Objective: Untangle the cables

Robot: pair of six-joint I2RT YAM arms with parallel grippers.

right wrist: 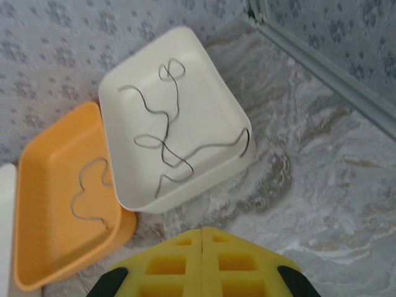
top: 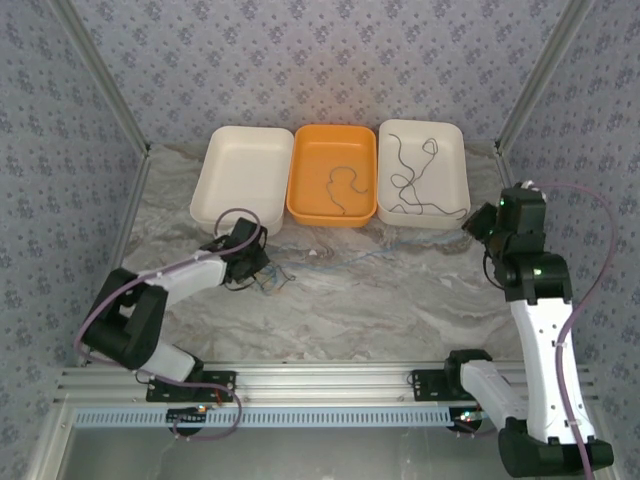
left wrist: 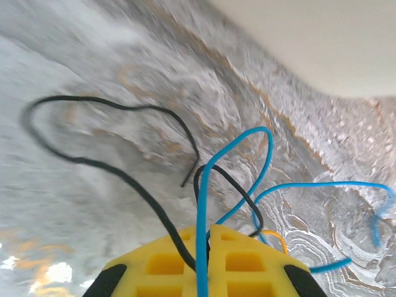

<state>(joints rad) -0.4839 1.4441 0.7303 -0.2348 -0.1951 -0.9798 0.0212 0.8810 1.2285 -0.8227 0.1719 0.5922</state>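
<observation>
A small tangle of cables (top: 272, 280) lies on the marble table in front of the left white tray. My left gripper (top: 258, 262) is down at this tangle. In the left wrist view its yellow jaws (left wrist: 208, 228) are shut on a blue cable (left wrist: 202, 198) and a black cable (left wrist: 157, 211), both running into the seam. A short yellow cable (left wrist: 275, 235) loops beside the right finger. My right gripper (top: 478, 222) hovers by the right white tray, and its jaws (right wrist: 202, 232) are shut on nothing.
Three trays stand in a row at the back. The left white tray (top: 240, 180) holds nothing. The orange tray (top: 315, 160) holds one thin strand (right wrist: 86, 192). The right white tray (top: 445, 170) holds a long dark strand (right wrist: 173, 148). Metal frame posts flank the table.
</observation>
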